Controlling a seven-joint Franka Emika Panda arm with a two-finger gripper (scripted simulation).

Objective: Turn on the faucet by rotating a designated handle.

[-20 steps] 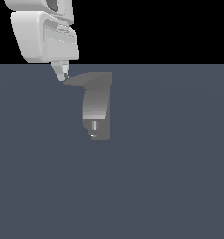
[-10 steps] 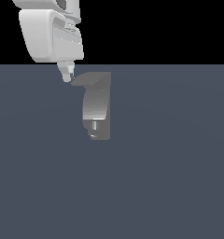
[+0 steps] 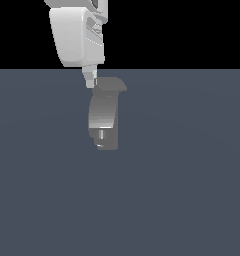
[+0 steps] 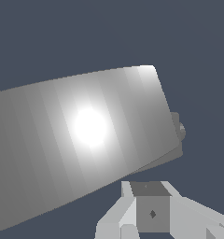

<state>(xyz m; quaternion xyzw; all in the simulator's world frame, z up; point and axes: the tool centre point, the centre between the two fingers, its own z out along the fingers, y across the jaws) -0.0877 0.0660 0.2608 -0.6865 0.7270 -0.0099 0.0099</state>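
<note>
1. Gripper state: my white hand hangs from above with the fingertips pointing down. In the exterior view the fingers read as one narrow stub, so the jaws appear closed or nearly so; I cannot tell for certain. Nothing is visibly held between them.
2. Wrist view: my fingertip block shows at the frame edge, and no gap between the fingers is visible here either.
3. Contact zone: my fingertips sit at the top corner of the faucet, on the exterior view's left of its cap. They appear to touch or lie just beside that corner; actual contact cannot be confirmed.
4. Handle: the dark grey, flat piece lies across the top of the faucet, immediately beside my fingertips and extending away from them toward the exterior view's right, where it ends in a rounded edge.
5. Faucet body: directly below my fingertips, curved and shaded from light to dark, upright. In the wrist view it fills most of the frame as a broad, brightly lit surface.
6. Stub: a short cylindrical piece near the lower end of the body, well below my gripper.
7. Surface: a flat blue-grey plane surrounds the faucet.
</note>
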